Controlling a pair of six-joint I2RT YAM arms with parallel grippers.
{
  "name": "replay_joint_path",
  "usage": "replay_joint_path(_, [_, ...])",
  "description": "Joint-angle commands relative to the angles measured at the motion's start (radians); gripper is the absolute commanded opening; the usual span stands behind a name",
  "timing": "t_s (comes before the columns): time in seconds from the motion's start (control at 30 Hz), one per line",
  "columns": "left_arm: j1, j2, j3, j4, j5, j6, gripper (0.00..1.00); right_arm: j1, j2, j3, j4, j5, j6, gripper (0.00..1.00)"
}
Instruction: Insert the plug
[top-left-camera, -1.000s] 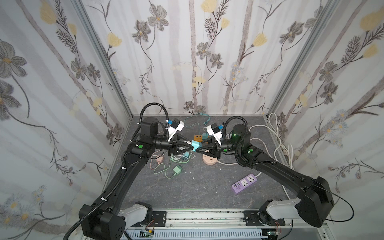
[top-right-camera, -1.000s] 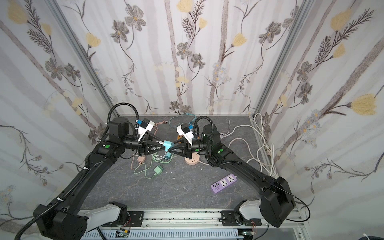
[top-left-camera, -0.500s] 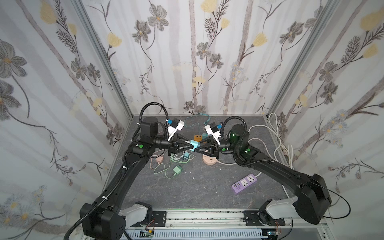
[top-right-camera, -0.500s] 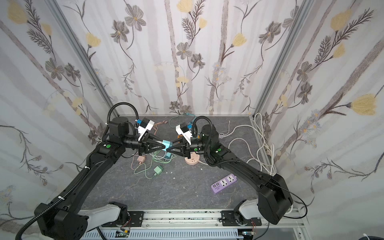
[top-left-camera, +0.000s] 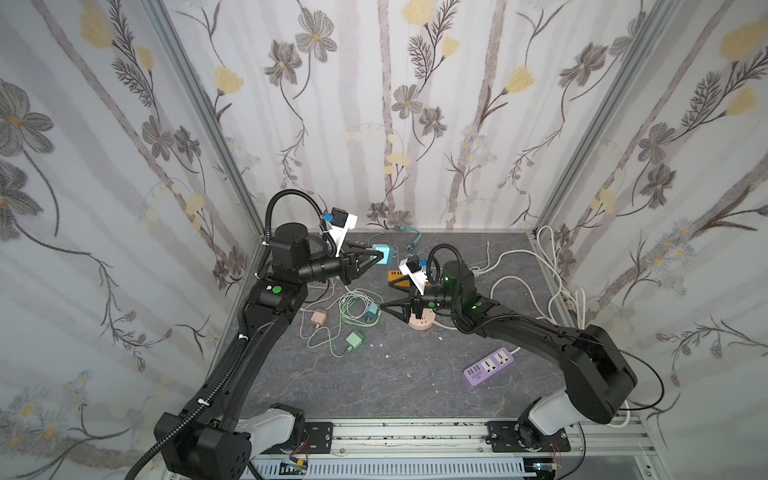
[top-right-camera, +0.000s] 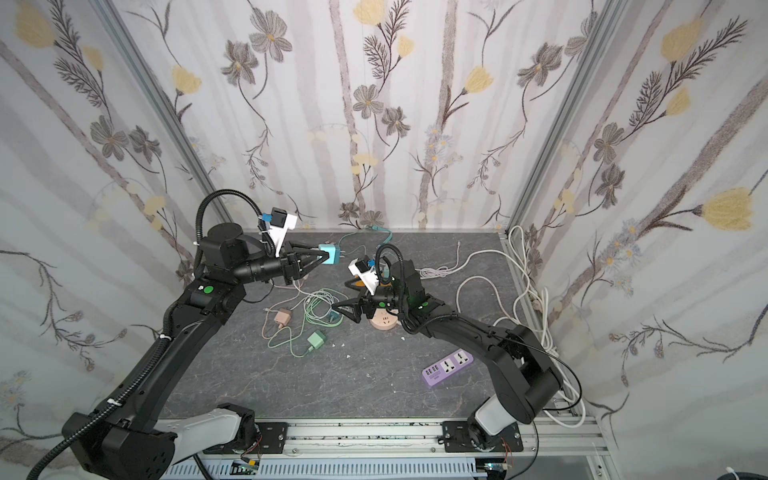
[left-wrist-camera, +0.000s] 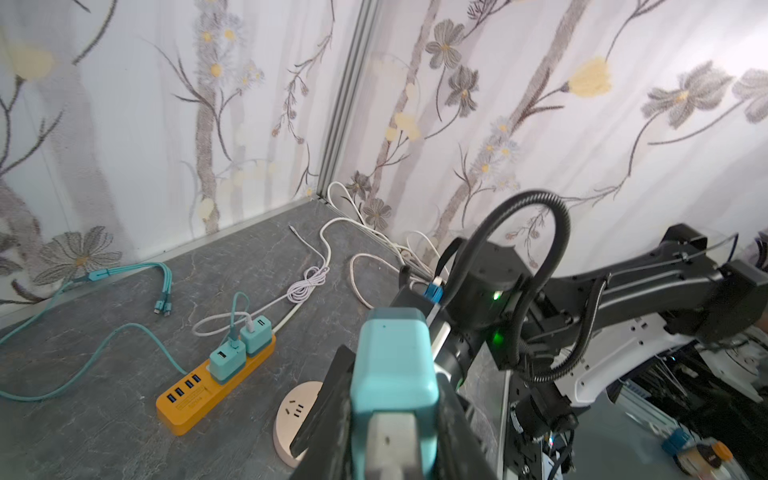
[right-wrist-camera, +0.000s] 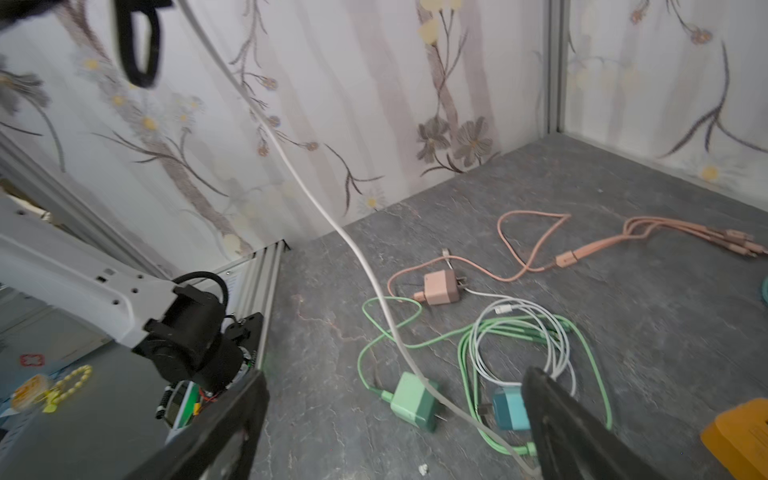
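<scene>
Teal plug in left gripper above tabletop

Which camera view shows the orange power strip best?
The left wrist view: the whole orange power strip shows, with two teal chargers plugged in. In both top views the right arm hides most of it; the right wrist view catches only a corner.

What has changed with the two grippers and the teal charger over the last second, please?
The right gripper opened, released the teal charger and dropped toward the table. The left gripper keeps it clamped and has lifted it higher. The round socket, purple power strip and loose cables lie as before.
</scene>
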Motion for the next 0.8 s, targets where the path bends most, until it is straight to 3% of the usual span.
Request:
replay_joint_path(0.0, [0.001,0.011,0.041,0.054,-0.064,-0.108,0.0,0.015,0.067,0.005,0.1,0.11,-0.077,0.88])
replay_joint_path(0.27, [0.001,0.017,0.132,0.003,-0.048,-0.137,0.0,0.051,0.226,0.061,0.152,0.238,-0.092,0.88])
replay_joint_path(0.5, [0.001,0.001,0.155,0.028,0.001,-0.165,0.0,0.081,0.339,0.16,0.156,0.316,-0.031,0.8])
replay_joint_path(0.53, [0.001,-0.002,0.159,0.027,-0.001,-0.166,0.0,0.082,0.362,0.169,0.175,0.336,-0.019,0.74])
replay_joint_path(0.63, [0.001,-0.01,0.188,-0.001,-0.006,-0.151,0.0,0.115,0.41,0.184,0.222,0.407,0.045,0.38])
replay_joint_path(0.77, [0.002,-0.033,0.249,-0.05,-0.033,-0.124,0.0,0.113,0.367,0.214,0.158,0.458,0.051,0.03])
